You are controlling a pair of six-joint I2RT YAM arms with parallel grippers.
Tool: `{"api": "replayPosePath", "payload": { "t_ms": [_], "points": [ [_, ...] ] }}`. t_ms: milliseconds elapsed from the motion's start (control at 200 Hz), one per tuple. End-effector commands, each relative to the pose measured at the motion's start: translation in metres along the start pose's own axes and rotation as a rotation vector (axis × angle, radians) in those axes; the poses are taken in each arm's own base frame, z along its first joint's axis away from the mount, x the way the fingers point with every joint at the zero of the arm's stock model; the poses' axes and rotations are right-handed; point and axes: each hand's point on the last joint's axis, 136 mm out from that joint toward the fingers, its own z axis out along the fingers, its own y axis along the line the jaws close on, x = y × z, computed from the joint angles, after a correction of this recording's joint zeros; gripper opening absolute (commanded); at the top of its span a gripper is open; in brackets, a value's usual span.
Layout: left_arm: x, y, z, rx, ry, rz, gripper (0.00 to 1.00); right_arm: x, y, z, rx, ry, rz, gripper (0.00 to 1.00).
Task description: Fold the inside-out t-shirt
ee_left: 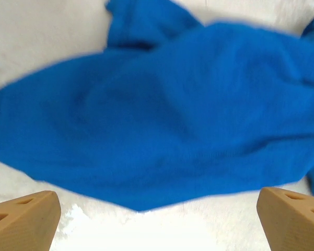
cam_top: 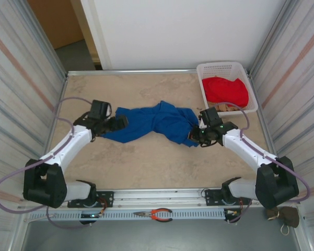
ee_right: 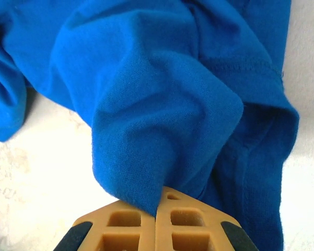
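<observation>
**Spotter:** Where is the t-shirt (cam_top: 154, 123) for you?

**Operator:** It's in the middle of the surface (cam_top: 146, 167), bunched into a twisted rope between my two arms and nowhere near flat. I judge we're at the opening-out step, with the folding itself not yet begun.

**Spotter:** What about the right end effector (ee_right: 157, 215)?

**Operator:** Its fingers are pressed together on a ridge of blue cloth. On the right wrist camera the fold runs straight down into the seam between them. I'd say that pinch anchors this end so the other arm can draw the fabric out against it.

**Spotter:** And the left?

**Operator:** My left end effector (ee_left: 158, 210) is spread wide, with a tan fingertip at each bottom corner of its camera. The shirt's edge lies just ahead of the gap. It grips nothing, and it looks lined up to take that edge.

**Spotter:** Is there anything you can't read?

**Operator:** Plenty. The left wrist picture is blurred, so I can't tell hem from sleeve there. I can't pick out a collar or any print in the twist. I also can't say which part the right pinch has, beyond a stitched hem running just beside it. The basket (cam_top: 222, 66) with the red garment (cam_top: 227, 90) stands well apart, at the far right corner.
</observation>
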Motion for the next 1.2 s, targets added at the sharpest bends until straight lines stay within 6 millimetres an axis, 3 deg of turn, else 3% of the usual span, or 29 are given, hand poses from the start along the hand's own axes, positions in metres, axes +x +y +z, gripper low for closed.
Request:
{"api": "replayPosePath", "payload": {
  "t_ms": [0, 135, 336, 646, 691, 746, 837, 852, 917, 977, 1112, 1192],
  "points": [
    [0.026, 0.025, 0.004, -0.175, 0.014, -0.017, 0.97, -0.019, 0.014, -0.012, -0.027, -0.084, -0.048, 0.0],
    [0.044, 0.049, 0.015, -0.264, 0.021, -0.084, 0.97, -0.028, 0.02, -0.015, -0.021, -0.094, -0.067, 0.0],
    [0.03, 0.065, 0.03, -0.26, 0.025, -0.161, 0.95, -0.035, 0.024, -0.016, -0.023, -0.101, -0.071, 0.0],
    [0.014, 0.069, 0.065, -0.256, 0.059, -0.174, 0.81, -0.043, 0.028, -0.017, -0.034, -0.113, -0.062, 0.0],
    [0.011, 0.069, 0.069, -0.255, 0.055, -0.175, 0.74, -0.045, 0.028, -0.018, -0.035, -0.116, -0.061, 0.0],
    [0.005, 0.068, 0.075, -0.251, 0.053, -0.167, 0.56, -0.048, 0.029, -0.019, -0.038, -0.121, -0.056, 0.0],
    [-0.017, 0.063, 0.078, -0.235, 0.037, -0.147, 0.06, -0.059, 0.032, -0.025, -0.056, -0.139, -0.048, 0.0],
    [-0.024, 0.061, 0.077, -0.228, 0.029, -0.145, 0.0, -0.062, 0.033, -0.027, -0.06, -0.144, -0.048, 0.0],
    [-0.055, 0.054, 0.063, -0.192, -0.017, -0.143, 0.0, -0.082, 0.036, -0.039, -0.078, -0.177, -0.036, 0.0],
    [-0.094, 0.042, 0.037, -0.133, -0.103, -0.151, 0.0, -0.107, 0.04, -0.056, -0.103, -0.222, -0.023, 0.0],
    [-0.174, 0.014, -0.046, 0.003, -0.3, -0.192, 0.0, -0.163, 0.058, -0.106, -0.178, -0.334, -0.008, 0.0],
    [-0.205, 0.0, -0.092, 0.091, -0.391, -0.22, 0.0, -0.183, 0.069, -0.132, -0.218, -0.392, -0.015, 0.0]
  ]
}}
